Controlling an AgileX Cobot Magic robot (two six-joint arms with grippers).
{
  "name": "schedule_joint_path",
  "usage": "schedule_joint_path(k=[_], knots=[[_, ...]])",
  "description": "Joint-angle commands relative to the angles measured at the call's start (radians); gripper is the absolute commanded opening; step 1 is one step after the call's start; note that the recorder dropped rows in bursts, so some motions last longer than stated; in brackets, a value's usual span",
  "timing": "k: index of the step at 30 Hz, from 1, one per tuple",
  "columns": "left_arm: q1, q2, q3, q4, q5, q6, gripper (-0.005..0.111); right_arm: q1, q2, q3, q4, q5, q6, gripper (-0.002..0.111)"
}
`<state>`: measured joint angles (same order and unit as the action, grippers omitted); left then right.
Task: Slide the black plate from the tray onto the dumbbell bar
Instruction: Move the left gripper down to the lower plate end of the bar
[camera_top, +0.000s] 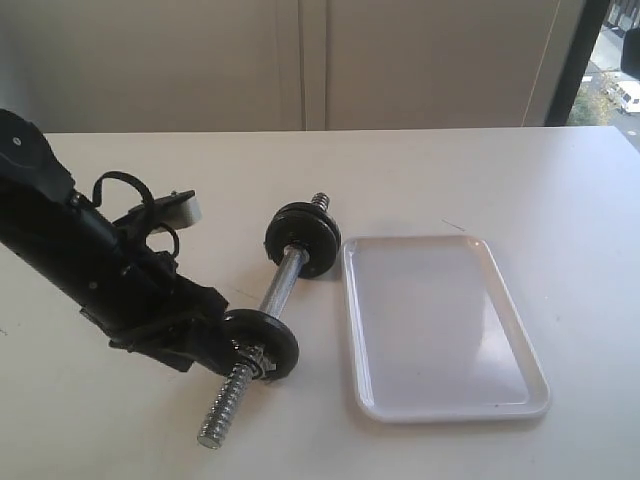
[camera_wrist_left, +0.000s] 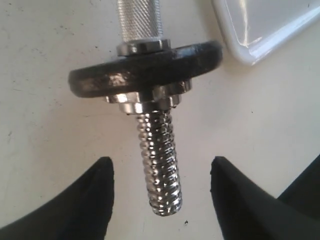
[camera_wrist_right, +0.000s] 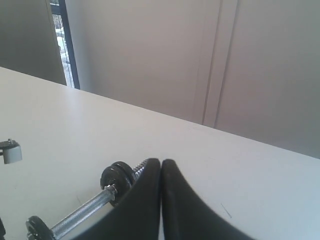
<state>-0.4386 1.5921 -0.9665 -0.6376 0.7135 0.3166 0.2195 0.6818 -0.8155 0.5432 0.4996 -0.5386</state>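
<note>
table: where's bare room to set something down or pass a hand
Bare: the table beyond the tray toward the wall, the strip right of the tray, and the tray's own floor. Crowded: the left side, where the left gripper straddles the dumbbell bar at its near end; the gap between bar and tray is narrow.

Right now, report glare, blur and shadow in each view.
Exterior view: a pale sheen crosses the tray toward its near right corner. Left wrist view: hard highlights along the threaded dumbbell bar; the left gripper is dark, soft-edged. Right wrist view: the right gripper sits blurred close to the lens; the window strip looks washed out.
</note>
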Motion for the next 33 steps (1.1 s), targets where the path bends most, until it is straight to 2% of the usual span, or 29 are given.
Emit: schedule_joint_path(k=[1,10,12,16,18,33], knots=[[-0.035,-0.01,0.028,-0.019,-0.031,0.0,0.061,0.001,-0.006,0.002,-0.001,-0.009,0.005,0.0],[-0.035,-0.005,0.077,-0.019,-0.064,0.0,0.061,0.001,-0.017,0.002,-0.001,-0.009,0.005,0.0],[-0.035,0.002,0.077,-0.023,-0.062,0.0,0.065,0.001,-0.017,0.002,-0.001,-0.009,0.005,0.0],[-0.035,0.016,0.077,-0.044,-0.055,0.03,0.081,0.001,-0.017,0.002,-0.001,-0.009,0.005,0.0],[-0.035,0.017,0.081,-0.071,-0.055,0.061,0.084,0.001,-0.017,0.002,-0.001,-0.009,0.005,0.0],[-0.035,0.051,0.081,-0.12,-0.042,0.106,0.085,0.001,-0.017,0.002,-0.001,-0.009,0.005,0.0]])
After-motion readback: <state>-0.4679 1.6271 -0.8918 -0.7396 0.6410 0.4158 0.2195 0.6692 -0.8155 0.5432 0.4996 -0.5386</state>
